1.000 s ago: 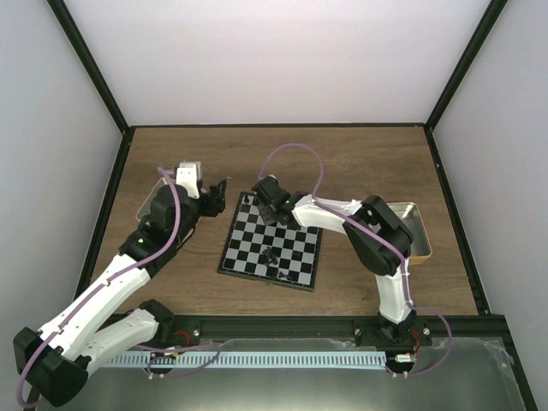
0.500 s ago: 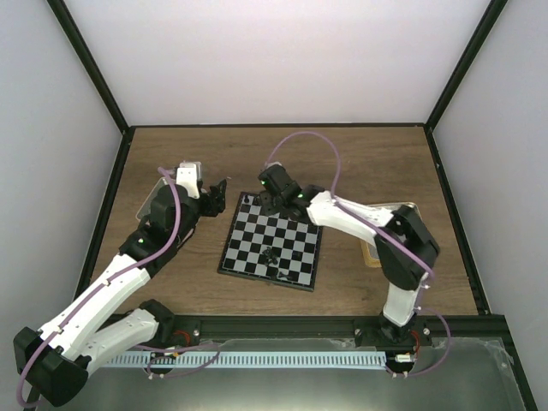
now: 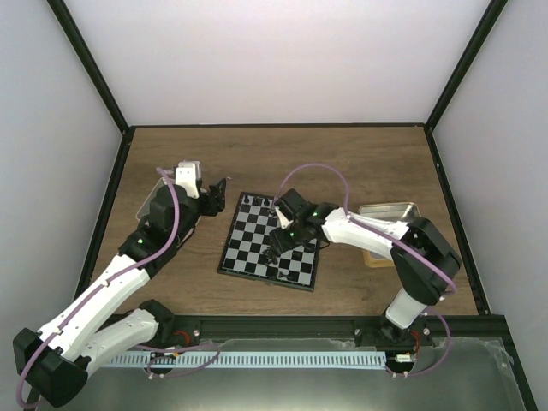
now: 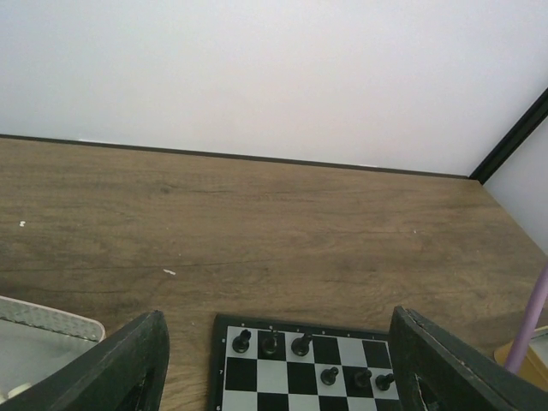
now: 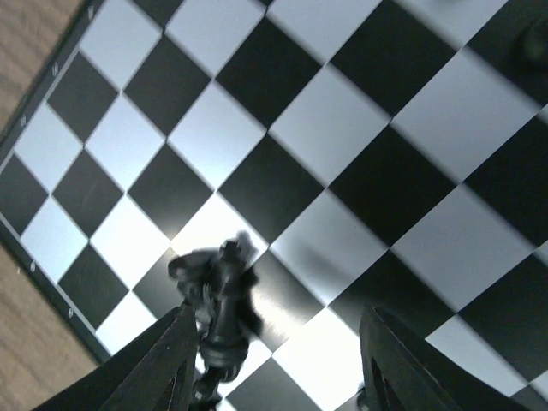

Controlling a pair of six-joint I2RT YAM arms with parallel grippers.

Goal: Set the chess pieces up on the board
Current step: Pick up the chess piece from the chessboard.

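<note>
Right wrist view: the right hand (image 5: 276, 368) is seen with its fingers (image 5: 171, 360) spread apart and nothing pinched between them, held low over the board (image 5: 325, 128). A small tumbled clump of black chess pieces (image 5: 218, 291) is lying on the squares right beside the finger on the left of that view. It's blurry, but a tall piece can be told apart from another beside it, tbh.

In the top external view that same hand (image 3: 276, 248) is parked over the middle of the board (image 3: 244, 253), which is laid flat on the wooden tabletop (image 3: 360, 163) between the two arms. A tan-rimmed tin (image 3: 390, 211) is set on the tabletop to the board's right, partly hidden by the right arm.

The left hand (image 3: 220, 188) is held just off the board's far left corner. Its fingers (image 4: 128, 368) are wide apart too, with nothing gripped. In the left wrist view six more pieces (image 4: 300, 344) can be counted standing upright at the board's far edge (image 4: 244, 377): three in the outermost row, three in the next row further right. A pale tin (image 4: 43, 330) is caught at that view's lower left.
</note>
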